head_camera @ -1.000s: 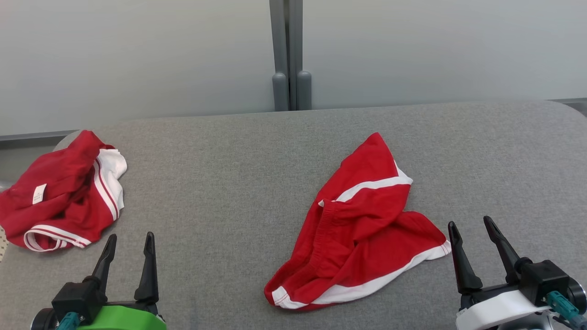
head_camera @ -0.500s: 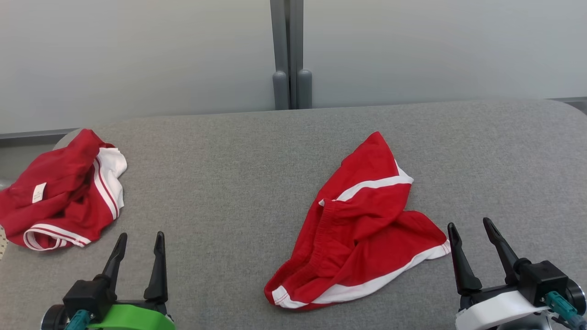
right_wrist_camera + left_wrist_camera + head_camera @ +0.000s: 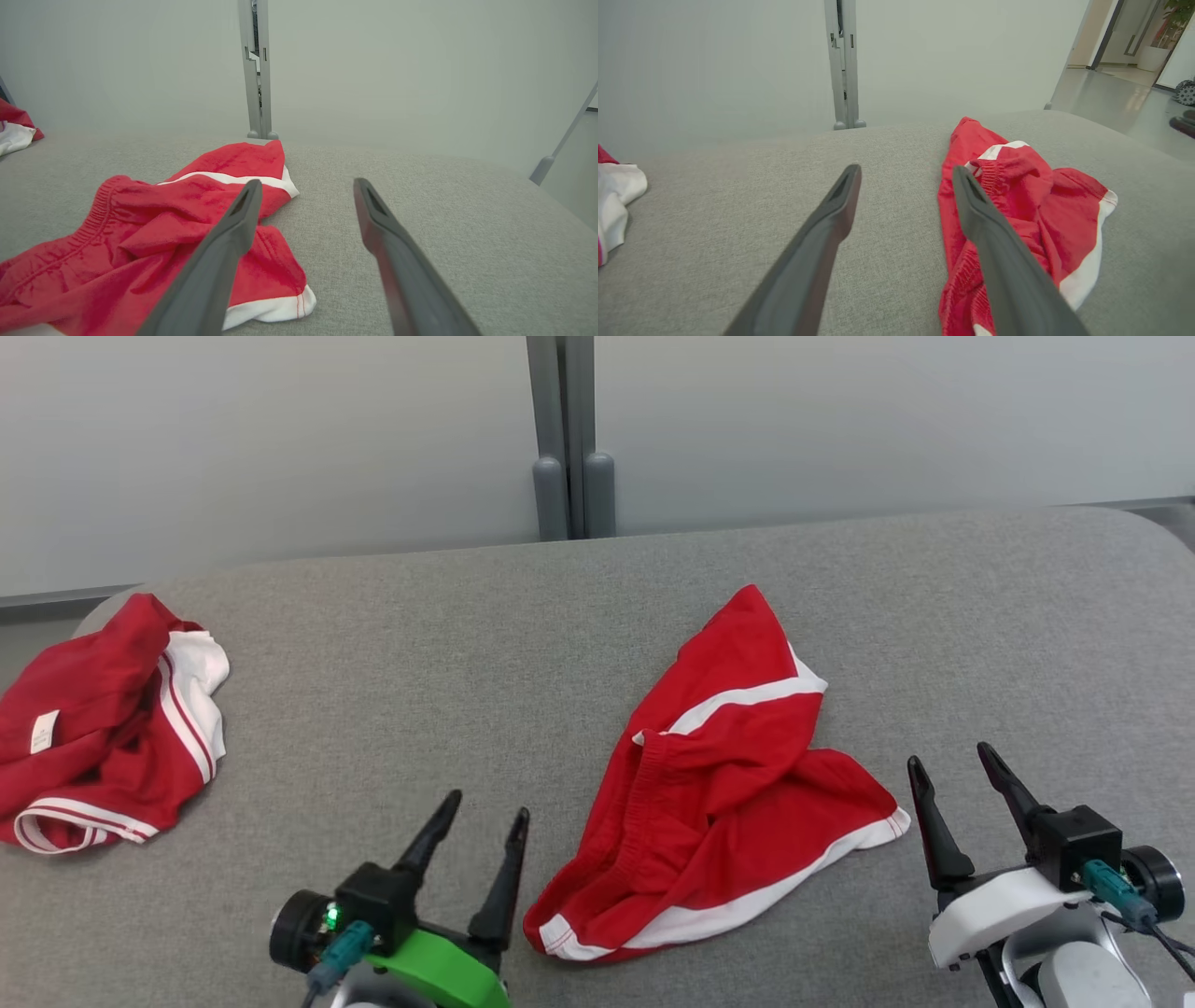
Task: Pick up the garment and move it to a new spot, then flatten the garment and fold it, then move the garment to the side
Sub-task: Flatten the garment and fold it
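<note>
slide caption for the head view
Open left gripper and right gripper flank crumpled red shorts on a grey fabric surface; second red garment far left.

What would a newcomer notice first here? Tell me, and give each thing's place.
The crumpled red shorts with white trim stand out, lying right of centre on the grey table. The left gripper and right gripper flank them near the front edge, both open and holding nothing. A second red and white garment lies bunched at the table's far left.
</note>
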`<state>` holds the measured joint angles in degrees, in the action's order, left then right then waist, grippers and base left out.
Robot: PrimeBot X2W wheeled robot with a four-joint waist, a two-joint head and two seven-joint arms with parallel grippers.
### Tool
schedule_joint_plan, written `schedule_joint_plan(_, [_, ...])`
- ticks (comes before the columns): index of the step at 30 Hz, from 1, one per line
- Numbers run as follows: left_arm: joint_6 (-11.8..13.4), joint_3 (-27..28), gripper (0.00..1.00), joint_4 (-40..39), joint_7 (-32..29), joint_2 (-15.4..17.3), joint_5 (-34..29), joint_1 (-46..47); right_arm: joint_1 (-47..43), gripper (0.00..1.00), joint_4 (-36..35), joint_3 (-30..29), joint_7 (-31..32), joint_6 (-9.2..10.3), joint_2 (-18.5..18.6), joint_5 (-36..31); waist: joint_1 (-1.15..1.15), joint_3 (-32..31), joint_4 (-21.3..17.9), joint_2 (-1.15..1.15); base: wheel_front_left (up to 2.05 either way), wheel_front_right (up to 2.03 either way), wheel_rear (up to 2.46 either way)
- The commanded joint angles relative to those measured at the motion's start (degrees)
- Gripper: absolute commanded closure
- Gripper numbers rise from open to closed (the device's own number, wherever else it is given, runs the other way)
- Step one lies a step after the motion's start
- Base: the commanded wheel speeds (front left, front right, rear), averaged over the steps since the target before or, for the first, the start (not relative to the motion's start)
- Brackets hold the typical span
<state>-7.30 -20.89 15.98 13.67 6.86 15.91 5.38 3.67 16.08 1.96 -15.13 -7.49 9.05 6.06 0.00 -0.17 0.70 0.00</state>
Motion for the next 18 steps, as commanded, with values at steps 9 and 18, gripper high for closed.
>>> schedule_joint_plan(9, [-0.3, -13.5, 0.0, 7.7, -0.8, 1.7, 3.3, 4.3, 9.2, 0.0, 13.6, 2.3, 0.0, -0.01, 0.7, 0.6, 0.0, 4.0, -1.2, 0.0, 0.0, 0.0, 0.0])
schedule_joint_plan(18, [-0.3, -19.7, 0.0, 14.4, -0.6, 4.8, 7.7, 5.5, 13.9, 0.0, 25.3, 4.3, 0.0, -0.01, 0.4, 2.8, 0.0, 5.6, -1.1, 0.0, 0.0, 0.0, 0.0])
